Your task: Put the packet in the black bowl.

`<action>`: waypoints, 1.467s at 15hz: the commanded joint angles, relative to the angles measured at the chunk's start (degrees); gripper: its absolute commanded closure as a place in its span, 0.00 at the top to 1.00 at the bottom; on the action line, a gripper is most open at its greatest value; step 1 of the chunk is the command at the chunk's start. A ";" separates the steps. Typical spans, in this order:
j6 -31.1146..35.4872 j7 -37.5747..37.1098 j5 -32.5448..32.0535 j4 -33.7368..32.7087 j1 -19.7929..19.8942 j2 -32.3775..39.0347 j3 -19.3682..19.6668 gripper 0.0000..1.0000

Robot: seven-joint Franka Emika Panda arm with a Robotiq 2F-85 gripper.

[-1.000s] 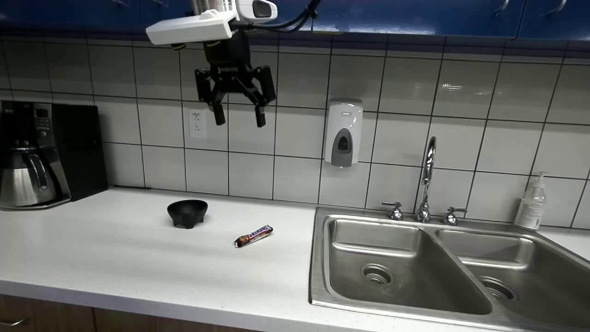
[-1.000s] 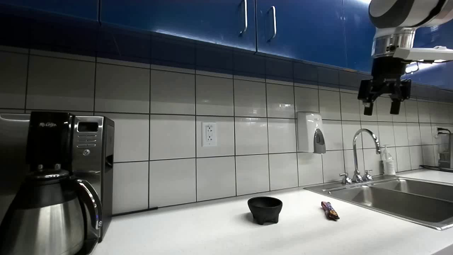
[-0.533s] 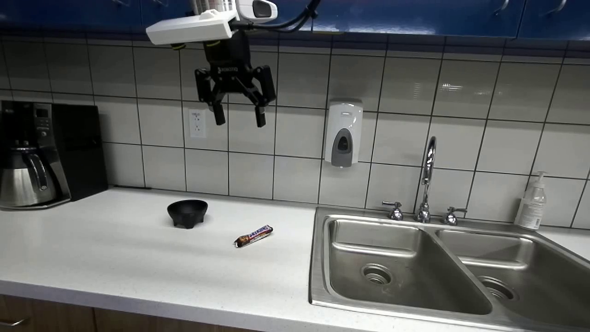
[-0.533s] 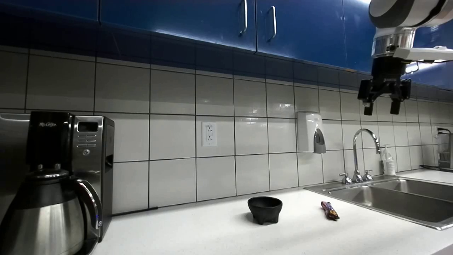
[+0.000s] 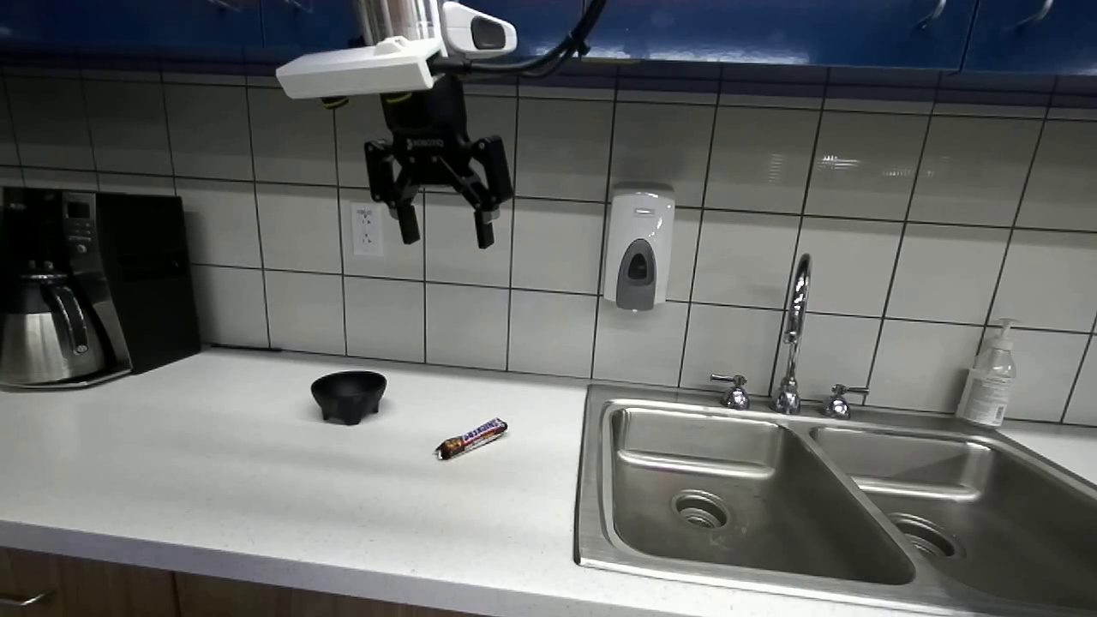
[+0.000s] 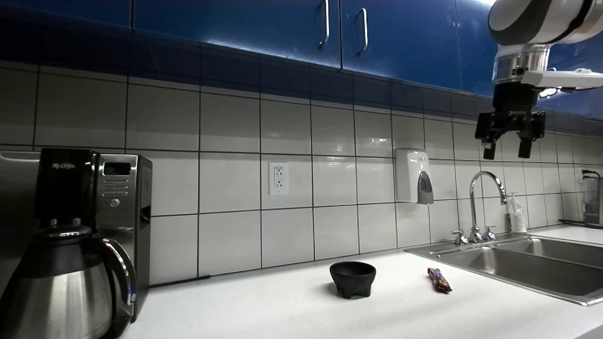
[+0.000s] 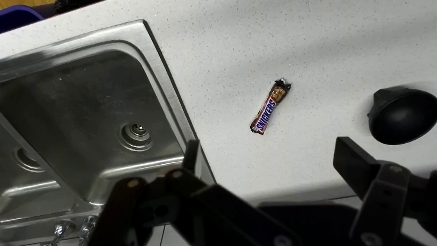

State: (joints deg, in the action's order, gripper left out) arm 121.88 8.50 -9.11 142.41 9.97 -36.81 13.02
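Looks barely begun, with the Robotiq gripper (image 5: 447, 234) spread wide and empty; still needs the Snickers bar (image 7: 270, 107) lifted off the countertop (image 5: 248, 480) into the black footed bowl (image 5: 349, 400).

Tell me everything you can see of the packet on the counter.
The packet is slim and elongated, its dark brown wrapper looking like thin, shiny plastic. In the wrist view, a blue, white and red label reads SNICKERS, with a brown-gold picture towards one end; both ends look dark and crinkled. Whether it is sealed, I cannot tell. It lies label up on the white counter, between the black bowl and the sink. Only the counter touches it; the open hand hangs apart, higher up.
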 commanded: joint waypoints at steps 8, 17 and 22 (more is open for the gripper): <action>15.32 0.62 1.51 5.55 0.54 7.51 1.65 1.00; 26.04 1.20 4.95 6.66 -0.34 18.39 1.96 1.00; 31.08 1.24 8.99 5.46 -1.51 24.62 1.70 1.00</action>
State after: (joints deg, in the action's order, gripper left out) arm 150.55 8.62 -2.75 149.64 9.13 -15.92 15.00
